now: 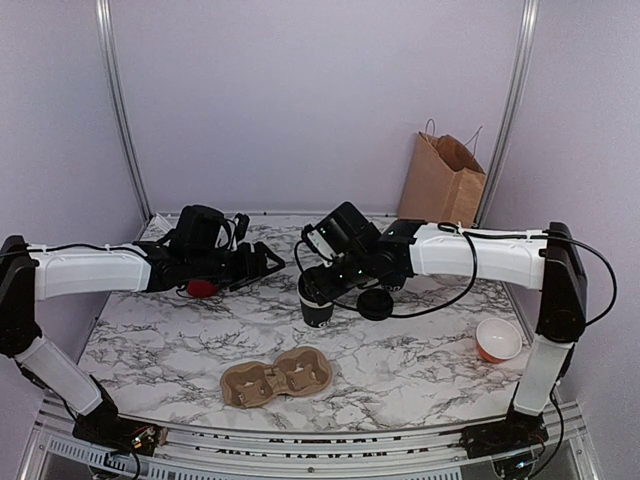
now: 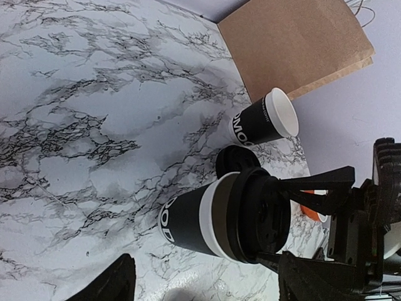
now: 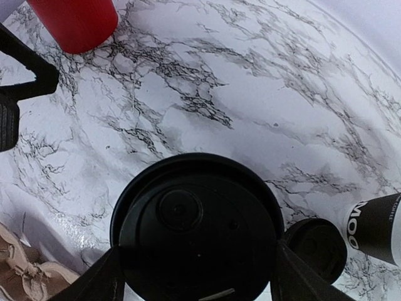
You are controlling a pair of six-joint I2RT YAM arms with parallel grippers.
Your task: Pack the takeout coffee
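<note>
Just beyond the cardboard carrier (image 1: 275,380) stands the coffee (image 1: 318,308), lid on, with the right gripper (image 3: 197,251) clamped across that lid. Farther behind the carrier, to its left, the left gripper (image 1: 268,265) hangs with jaws spread, holding nothing, beside a red cup (image 1: 200,288).

This is a robot lab booth. Two white robot arms (image 1: 90,272) stand at a marble-patterned bench (image 1: 420,365), between plain lilac walls (image 1: 300,100).
</note>
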